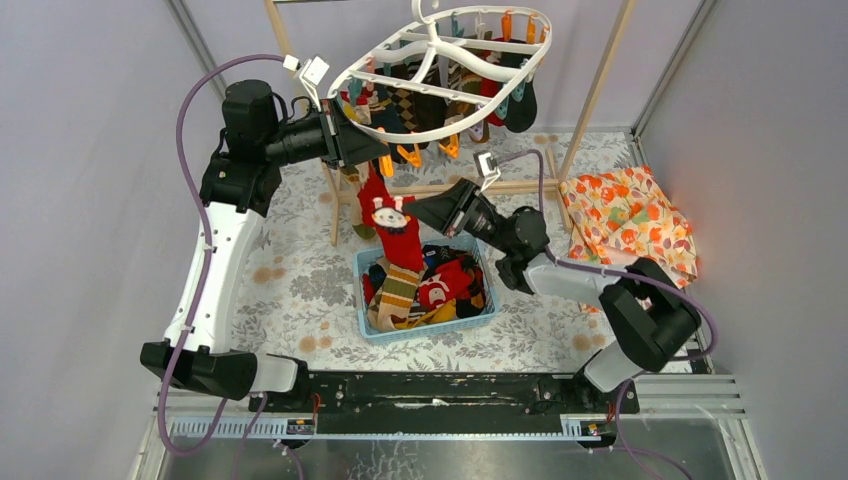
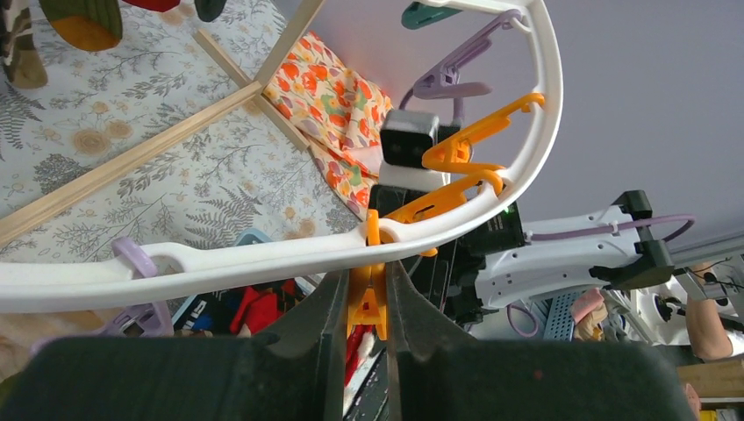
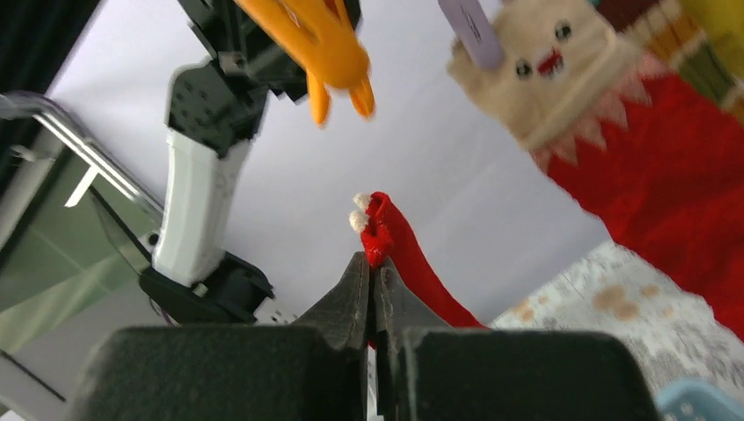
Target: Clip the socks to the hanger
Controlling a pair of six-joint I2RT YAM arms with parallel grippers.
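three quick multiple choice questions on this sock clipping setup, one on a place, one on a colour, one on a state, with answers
1. Where does the heap of loose fabric socks lie?
A in the light blue plastic basket
B in a cardboard box
C in a metal bucket

2. What colour is the plastic clip pinched between the left fingers?
A teal
B orange
C black

3. How do the right fingers stand?
A wide open, empty
B shut on a red fabric sock
C shut on a teal clip

Answers:
1 A, the top view shows the socks piled inside the basket.
2 B, the left wrist view shows orange plastic between the fingers.
3 B, the right wrist view shows red cloth nipped at the tips.
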